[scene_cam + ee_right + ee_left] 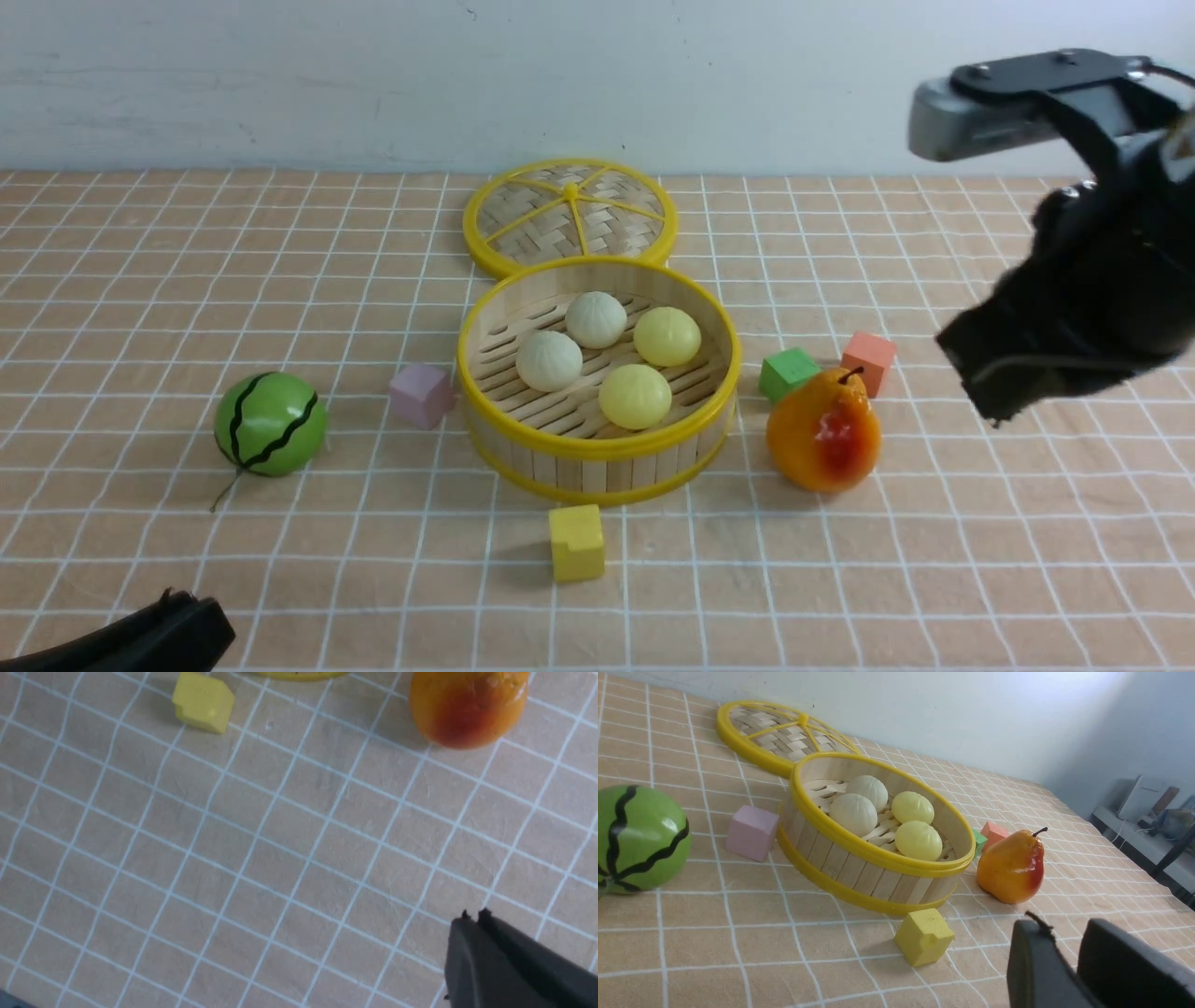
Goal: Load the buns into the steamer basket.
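Loading apparently complete: 4 buns [635,397] in steamer basket [595,473] — withdraw with left gripper [1063,926] slightly parted, right gripper [471,919] closed (both empty).

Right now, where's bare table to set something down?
Front view: the stretch between the green striped ball and the yellow cube; also right of the orange-red pear, below the raised right arm. Crowded: around the round bamboo basket.

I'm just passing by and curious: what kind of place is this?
Probably a robotics lab or test area: a robot arm reaches over a grid-patterned surface, with toy-like blocks and a steamer basket set out.
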Controlling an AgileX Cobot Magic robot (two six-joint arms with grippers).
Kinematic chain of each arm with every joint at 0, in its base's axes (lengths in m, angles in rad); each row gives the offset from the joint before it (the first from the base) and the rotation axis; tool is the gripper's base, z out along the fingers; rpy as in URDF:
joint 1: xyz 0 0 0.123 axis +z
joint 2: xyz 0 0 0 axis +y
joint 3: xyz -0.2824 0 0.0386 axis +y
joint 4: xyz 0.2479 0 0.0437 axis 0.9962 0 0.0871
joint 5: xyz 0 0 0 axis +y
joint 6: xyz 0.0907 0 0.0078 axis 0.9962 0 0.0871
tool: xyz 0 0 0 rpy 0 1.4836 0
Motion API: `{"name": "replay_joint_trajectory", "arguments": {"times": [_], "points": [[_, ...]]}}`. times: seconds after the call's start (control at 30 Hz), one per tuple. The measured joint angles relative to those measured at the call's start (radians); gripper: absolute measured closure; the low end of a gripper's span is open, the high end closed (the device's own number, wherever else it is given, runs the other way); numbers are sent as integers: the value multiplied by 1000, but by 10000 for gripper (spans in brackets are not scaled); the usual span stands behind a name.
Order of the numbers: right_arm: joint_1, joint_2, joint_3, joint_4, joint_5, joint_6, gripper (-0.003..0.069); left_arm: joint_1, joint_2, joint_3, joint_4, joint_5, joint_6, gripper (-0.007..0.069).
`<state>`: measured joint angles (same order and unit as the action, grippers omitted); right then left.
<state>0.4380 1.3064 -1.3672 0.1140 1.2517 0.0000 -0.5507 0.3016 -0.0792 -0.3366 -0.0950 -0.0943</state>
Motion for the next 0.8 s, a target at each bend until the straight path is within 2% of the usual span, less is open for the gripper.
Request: {"name": "replay_joint_trajectory", "arguments": {"times": [0.33,0.5,0.57,0.63,0.7,0.8], "points": [[0,-180,21,-7,3,0,678,0,0,0,0,0,0,470],[-75,-312,131,-30,-67,-34,678,0,0,0,0,0,0,470],[-152,-433,268,-32,-206,-47,678,0,0,0,0,0,0,469],[-252,-627,513,-26,-422,-49,678,0,0,0,0,0,0,466],[-284,-708,619,-18,-506,-50,678,0,0,0,0,0,0,463],[-359,-1012,1004,14,-797,-49,678,0,0,0,0,0,0,461]]}}
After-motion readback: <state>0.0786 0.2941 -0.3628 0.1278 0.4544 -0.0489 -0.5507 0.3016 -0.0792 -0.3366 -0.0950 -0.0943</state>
